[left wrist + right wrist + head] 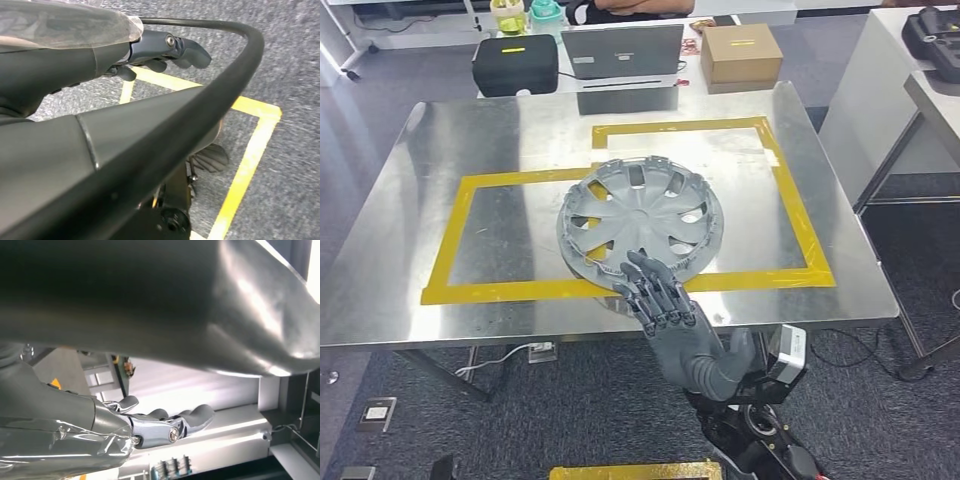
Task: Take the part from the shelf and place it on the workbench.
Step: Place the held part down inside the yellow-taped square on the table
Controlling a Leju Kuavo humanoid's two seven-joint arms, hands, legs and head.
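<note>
In the head view we see the grey plastic wheel cover (pixel 640 225), round and spoked, lying flat on the shiny steel workbench (pixel 433 210) at the centre of the frame. It sits across the near line of yellow tape (pixel 509 291) that marks out a rectangle on the metal, and its lower rim lies close to the bench's front edge. Our right hand (pixel 675 325) comes up from the lower middle of the frame, palm up, its dark fingers (pixel 649 285) stretched out straight and slightly apart. The fingertips lie over the cover's near rim; we cannot tell whether they touch it, and they grip nothing. In the left wrist view our left hand (pixel 166 50) hangs over grey carpet with yellow floor tape (pixel 245 170), its fingers loosely curved and holding nothing. At the top of the head view stand a black case (pixel 515 65), a grey laptop (pixel 622 50) and a brown cardboard box (pixel 740 53).
</note>
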